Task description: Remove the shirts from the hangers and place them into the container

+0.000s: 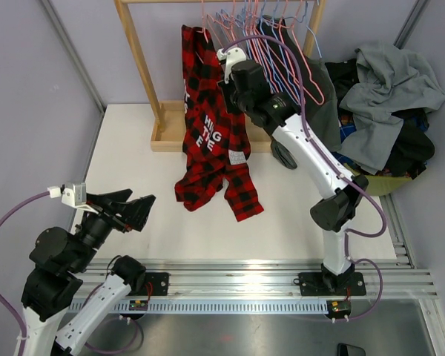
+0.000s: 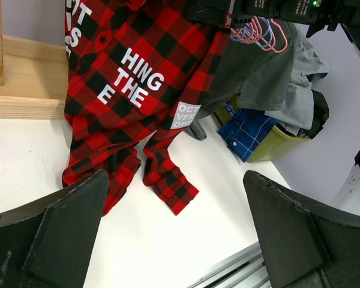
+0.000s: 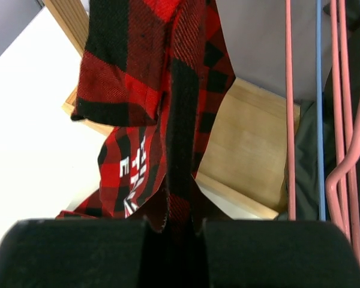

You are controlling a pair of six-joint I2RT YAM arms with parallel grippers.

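Two grippers: at 8 o'clock the left gripper (image 1: 139,202) hovers, jaws wide apart; at 12 o'clock the right gripper (image 1: 226,74) is pinched on the plaid shirt (image 1: 211,141), which drapes onto the table (image 1: 133,148); the container (image 2: 279,147) sits at 3 o'clock.

Bright, even light from above, with only soft, faint shadows. The white counter (image 1: 133,163) is close to washed out in the wrist views. The top view is sharp. The right wrist's black fingers (image 3: 78,252) are blurred, dark and featureless.
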